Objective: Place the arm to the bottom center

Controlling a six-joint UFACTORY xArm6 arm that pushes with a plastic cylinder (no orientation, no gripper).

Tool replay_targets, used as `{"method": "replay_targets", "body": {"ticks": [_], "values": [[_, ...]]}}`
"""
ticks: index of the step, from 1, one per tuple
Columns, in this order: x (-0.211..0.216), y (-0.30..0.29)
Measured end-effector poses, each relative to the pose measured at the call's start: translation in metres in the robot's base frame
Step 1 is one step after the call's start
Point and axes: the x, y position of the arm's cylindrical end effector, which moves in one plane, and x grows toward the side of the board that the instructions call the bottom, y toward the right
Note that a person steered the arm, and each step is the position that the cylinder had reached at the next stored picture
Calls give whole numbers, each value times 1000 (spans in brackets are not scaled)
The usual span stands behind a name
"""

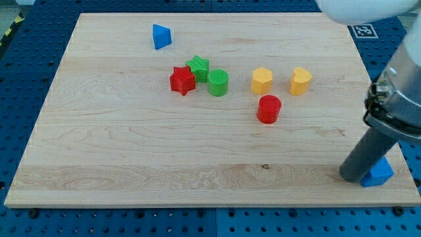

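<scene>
Wooden board is carrying the blocks. My tip is resting at its four o'clock corner, touching a blue block at my three o'clock. I am wearing no jaws. The red cylinder is sitting well apart at my ten o'clock.

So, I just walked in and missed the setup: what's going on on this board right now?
A robot arm with a dark rod is working over a wooden board of small blocks. My tip sits at the view's bottom right, right against a blue block near the board's corner. Everything else lies apart from it: a blue triangle at the top, a red star, green star and green cylinder clustered, two yellow blocks, and a red cylinder.
</scene>
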Motion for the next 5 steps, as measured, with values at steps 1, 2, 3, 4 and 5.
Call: {"method": "replay_targets", "body": {"ticks": [1,2,3,4,5], "values": [[0,18],[0,24],[0,24],[-28,-1],[-44,-38]]}}
